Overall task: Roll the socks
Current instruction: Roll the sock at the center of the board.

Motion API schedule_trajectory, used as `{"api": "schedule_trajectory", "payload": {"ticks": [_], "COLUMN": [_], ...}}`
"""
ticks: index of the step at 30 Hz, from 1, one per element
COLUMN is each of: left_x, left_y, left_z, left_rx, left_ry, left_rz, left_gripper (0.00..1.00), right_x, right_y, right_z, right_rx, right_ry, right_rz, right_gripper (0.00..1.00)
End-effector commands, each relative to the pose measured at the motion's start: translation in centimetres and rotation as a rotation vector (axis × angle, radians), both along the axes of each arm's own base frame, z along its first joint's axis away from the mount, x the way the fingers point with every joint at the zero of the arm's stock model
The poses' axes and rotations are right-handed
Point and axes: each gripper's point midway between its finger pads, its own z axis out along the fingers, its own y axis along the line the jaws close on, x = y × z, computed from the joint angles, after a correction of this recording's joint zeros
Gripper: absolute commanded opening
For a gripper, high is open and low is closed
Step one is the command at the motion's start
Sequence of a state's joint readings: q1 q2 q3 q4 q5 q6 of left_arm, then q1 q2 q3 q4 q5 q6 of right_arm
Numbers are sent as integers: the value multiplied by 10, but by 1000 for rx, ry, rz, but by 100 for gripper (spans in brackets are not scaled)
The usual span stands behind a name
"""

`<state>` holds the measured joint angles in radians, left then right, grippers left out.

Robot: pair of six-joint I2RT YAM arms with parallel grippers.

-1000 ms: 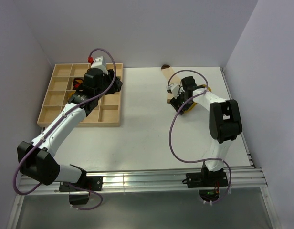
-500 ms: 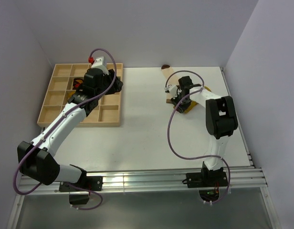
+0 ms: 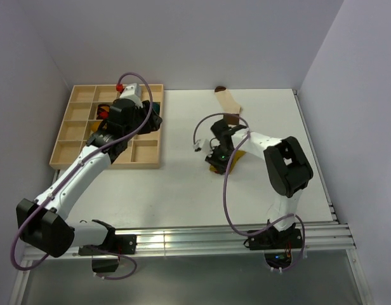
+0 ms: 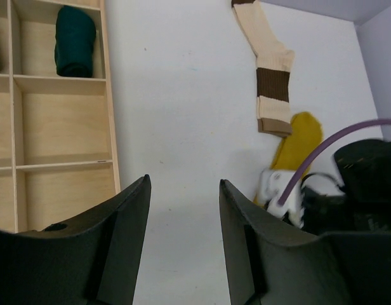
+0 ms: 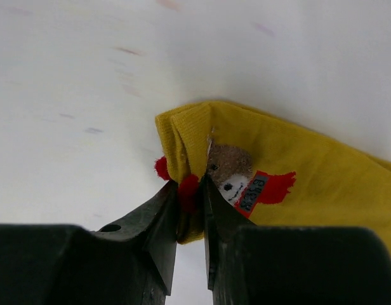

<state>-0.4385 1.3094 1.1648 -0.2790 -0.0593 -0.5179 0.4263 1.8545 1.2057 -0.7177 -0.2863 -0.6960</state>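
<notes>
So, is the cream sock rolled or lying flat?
Flat: the cream sock lies spread out at full length, unrolled, its brown band showing.

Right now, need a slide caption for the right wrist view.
Close-up: the right gripper pinches the folded edge of the yellow sock on the table.

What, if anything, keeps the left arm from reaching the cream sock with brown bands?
Probably yes, nothing does: the left end effector is open and empty, and only bare table lies between it and the cream sock. The right end effector pinches the yellow sock close by.
</notes>
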Motion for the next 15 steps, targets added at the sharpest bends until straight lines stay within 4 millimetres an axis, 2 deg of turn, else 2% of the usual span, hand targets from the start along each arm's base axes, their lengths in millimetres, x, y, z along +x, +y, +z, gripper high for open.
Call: {"api": "schedule_trajectory", "payload": {"ticks": [1,5,8,9,10,14,15], "left_x": [-12,-21,-30,-31,-33,-41,-42], "left_y": [5,10,15,15,16,4,0], "left_z": [33,44,53,54,52,64,66], "left_rx": [-35,-54,-73,-77,-79,-103,-100], "left_ry": [-64,-85,-115,-121,-123,-175,-184], "left_rz": [11,22,40,42,44,2,-10], "left_gripper": [52,52,52,52,51,51,51], "right_x": [-60,-89,-100,-110,-115,-125,-131], "right_y": [31,48,48,49,47,39,29], "right_z": [1,6,6,10,8,16,24], "right_rx": [22,52,70,105,119,235,256], "right_ry": [132,157,211,265,307,435,507], "right_rz": [134,272,351,362,367,384,353], "right_gripper": [26,26,26,26,26,25,25]}}
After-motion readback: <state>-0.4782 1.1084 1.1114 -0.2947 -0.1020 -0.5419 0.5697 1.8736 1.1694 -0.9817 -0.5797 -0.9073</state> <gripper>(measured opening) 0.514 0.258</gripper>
